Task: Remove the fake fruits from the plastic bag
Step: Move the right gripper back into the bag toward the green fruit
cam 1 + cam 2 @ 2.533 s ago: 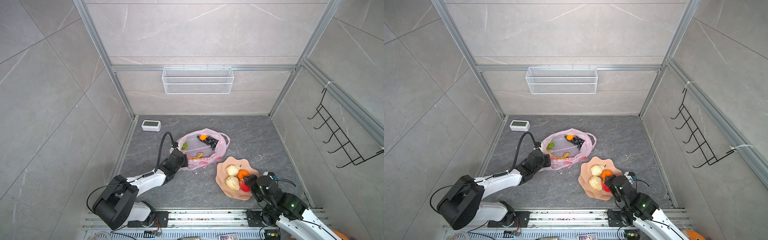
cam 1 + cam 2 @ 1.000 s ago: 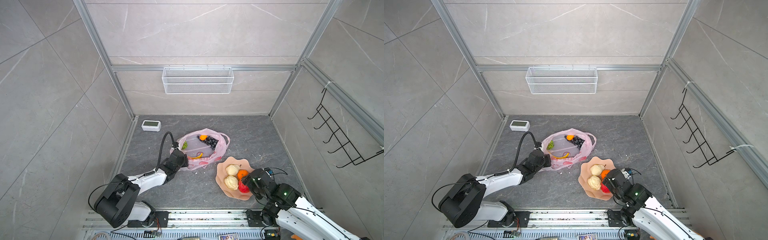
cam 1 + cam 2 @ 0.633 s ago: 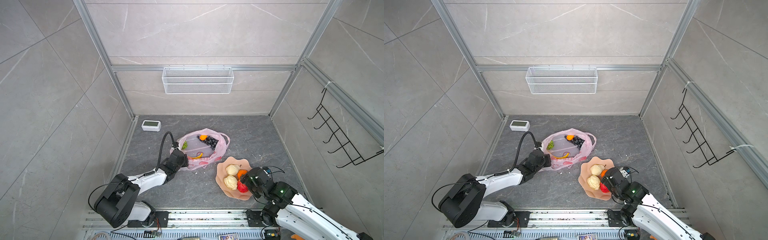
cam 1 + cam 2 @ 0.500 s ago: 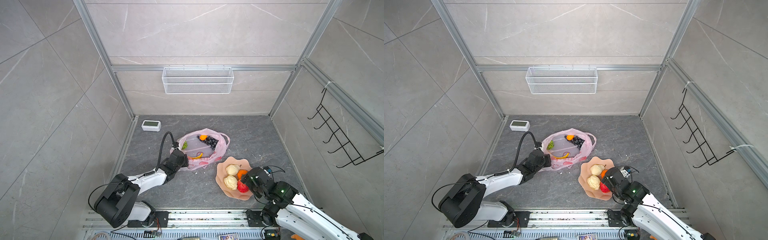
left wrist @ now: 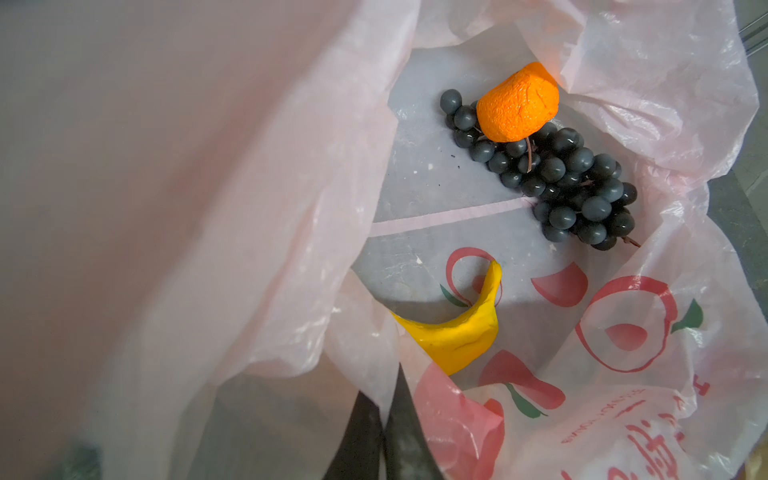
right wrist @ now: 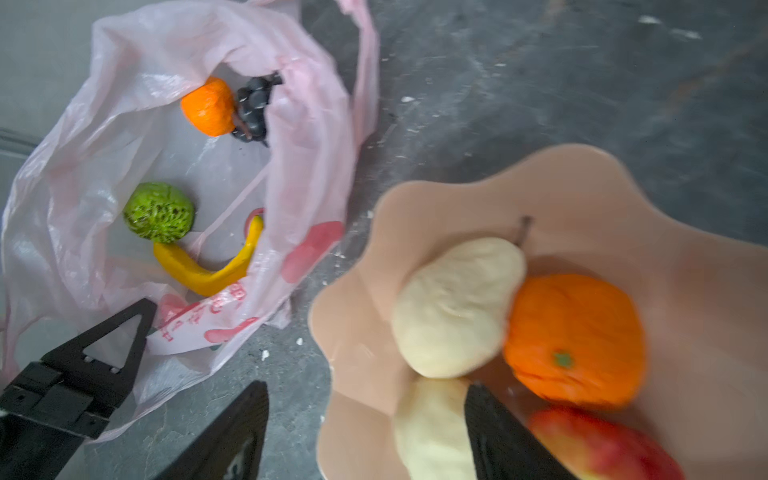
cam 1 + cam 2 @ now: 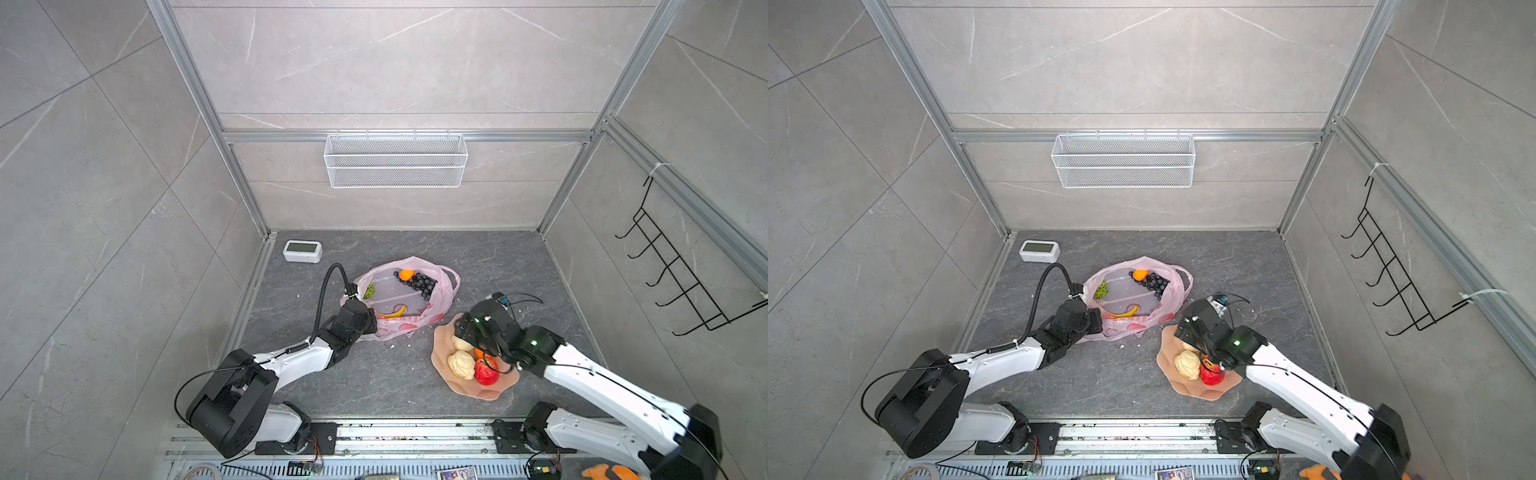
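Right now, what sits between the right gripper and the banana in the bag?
Right wrist view: the open right gripper hangs at the dish rim; toward the banana lie a bare strip of floor, then the printed wall of the plastic bag.

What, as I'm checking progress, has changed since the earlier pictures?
The open right tool moved from the near right side of the scalloped peach-pink dish across it toward the thin pink plastic bag. Nothing was visibly grasped or released. The left tool stays clamped on the bag's rim; the glossy fake fruits haven't moved.
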### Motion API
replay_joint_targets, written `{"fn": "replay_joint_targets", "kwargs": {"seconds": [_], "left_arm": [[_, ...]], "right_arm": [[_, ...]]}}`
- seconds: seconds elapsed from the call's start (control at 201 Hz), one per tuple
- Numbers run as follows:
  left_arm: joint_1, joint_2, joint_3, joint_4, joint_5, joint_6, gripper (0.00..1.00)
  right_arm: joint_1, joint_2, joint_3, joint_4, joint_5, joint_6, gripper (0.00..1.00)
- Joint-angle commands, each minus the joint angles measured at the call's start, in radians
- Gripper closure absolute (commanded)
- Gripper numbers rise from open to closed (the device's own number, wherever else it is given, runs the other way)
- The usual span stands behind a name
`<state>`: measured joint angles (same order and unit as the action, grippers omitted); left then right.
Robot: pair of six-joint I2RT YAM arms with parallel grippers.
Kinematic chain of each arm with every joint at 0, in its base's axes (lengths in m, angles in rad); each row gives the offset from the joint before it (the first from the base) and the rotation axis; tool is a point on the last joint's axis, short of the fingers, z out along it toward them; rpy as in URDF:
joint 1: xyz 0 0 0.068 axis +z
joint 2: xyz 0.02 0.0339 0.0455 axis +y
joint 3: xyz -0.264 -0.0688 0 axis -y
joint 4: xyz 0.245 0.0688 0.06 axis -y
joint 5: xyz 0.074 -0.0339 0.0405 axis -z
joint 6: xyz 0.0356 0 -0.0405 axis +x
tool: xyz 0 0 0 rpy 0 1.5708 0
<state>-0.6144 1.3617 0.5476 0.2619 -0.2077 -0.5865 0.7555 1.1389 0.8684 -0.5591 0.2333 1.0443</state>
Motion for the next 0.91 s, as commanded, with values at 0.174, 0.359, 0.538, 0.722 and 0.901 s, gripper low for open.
{"fn": "replay_joint_targets", "kwargs": {"seconds": [0.174,0.359,0.538,0.722,0.901], "left_arm": [[0.005,-0.071,-0.025,-0.006,-0.111,-0.095,0.94],[0.017,-0.105,-0.057,0.005,-0.127,-0.139,0.94],[0.044,-0.102,-0.068,0.012,-0.098,-0.161,0.94],[0.052,-0.107,-0.062,0.022,-0.059,-0.138,0.94],[0.052,-0.118,-0.064,0.019,-0.062,-0.131,0.94]], "right_arm": [[0.046,0.458,0.332,0.206,-0.137,-0.187,0.25],[0.046,0.722,0.558,0.223,-0.219,-0.248,0.28],[0.046,0.930,0.745,0.232,-0.271,-0.302,0.29],[0.045,1.078,0.875,0.259,-0.302,-0.326,0.28],[0.046,1.130,0.913,0.317,-0.282,-0.343,0.24]]}}
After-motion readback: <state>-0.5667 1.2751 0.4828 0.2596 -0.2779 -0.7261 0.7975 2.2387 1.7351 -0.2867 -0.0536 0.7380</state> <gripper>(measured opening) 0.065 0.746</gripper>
